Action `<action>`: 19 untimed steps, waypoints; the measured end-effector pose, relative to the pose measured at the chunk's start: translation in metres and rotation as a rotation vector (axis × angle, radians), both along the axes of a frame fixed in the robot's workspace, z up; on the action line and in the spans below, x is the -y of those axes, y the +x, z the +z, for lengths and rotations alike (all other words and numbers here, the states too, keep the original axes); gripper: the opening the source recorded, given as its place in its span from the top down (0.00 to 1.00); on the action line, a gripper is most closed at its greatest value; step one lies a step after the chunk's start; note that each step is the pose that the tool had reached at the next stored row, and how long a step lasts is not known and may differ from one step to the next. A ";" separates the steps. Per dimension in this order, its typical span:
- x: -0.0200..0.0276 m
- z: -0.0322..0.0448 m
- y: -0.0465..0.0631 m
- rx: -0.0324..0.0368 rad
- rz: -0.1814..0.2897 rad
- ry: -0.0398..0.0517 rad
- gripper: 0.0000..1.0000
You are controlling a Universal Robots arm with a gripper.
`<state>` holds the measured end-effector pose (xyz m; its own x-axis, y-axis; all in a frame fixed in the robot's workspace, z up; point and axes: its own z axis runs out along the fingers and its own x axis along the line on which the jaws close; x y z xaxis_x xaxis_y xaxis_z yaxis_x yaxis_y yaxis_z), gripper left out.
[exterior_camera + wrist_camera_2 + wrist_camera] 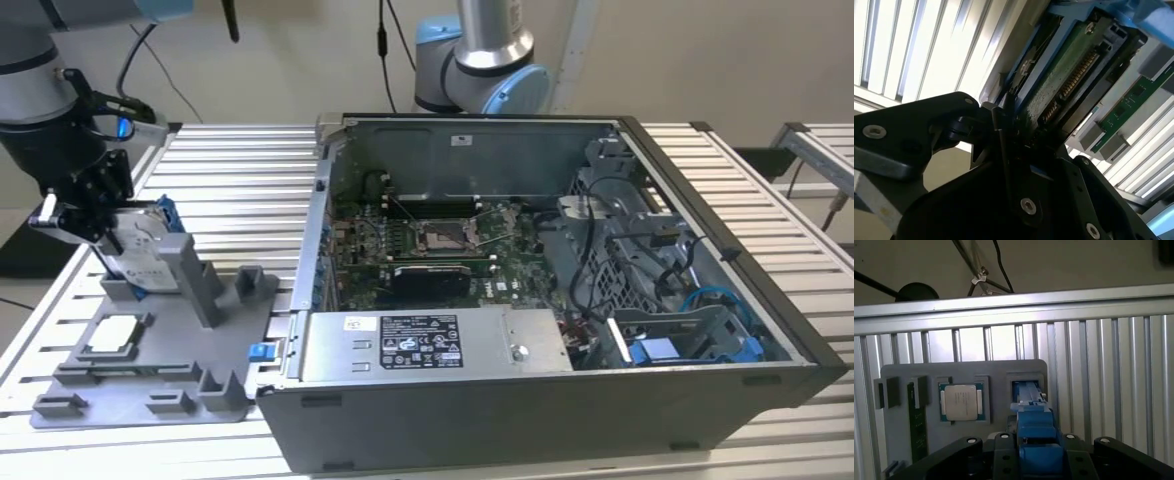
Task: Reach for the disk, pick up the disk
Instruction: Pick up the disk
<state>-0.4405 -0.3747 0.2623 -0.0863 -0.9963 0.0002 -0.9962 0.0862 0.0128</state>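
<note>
The disk [144, 238] is standing upright in the gray tray [160, 385], with the gripper [96, 215] clamping its blue rails. The first wrist view is showing a chip [960, 401] seated in the tray beside it; the second wrist view, its green circuit board [1064, 75].

disk [140, 240] base hidden in grey holder [174, 362] slot; arm [30, 78] cut off at exterior view's top edge.

Open computer case [507, 430], grey holder tray [160, 375], square chip [960, 401], slatted table [227, 180]
</note>
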 end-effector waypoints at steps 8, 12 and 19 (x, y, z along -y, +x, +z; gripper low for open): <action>0.0000 0.0000 0.000 0.0001 0.000 -0.0005 1.00; -0.0001 0.0001 0.000 -0.0001 0.000 -0.0003 1.00; -0.0001 0.0000 0.000 0.0001 0.000 0.0047 1.00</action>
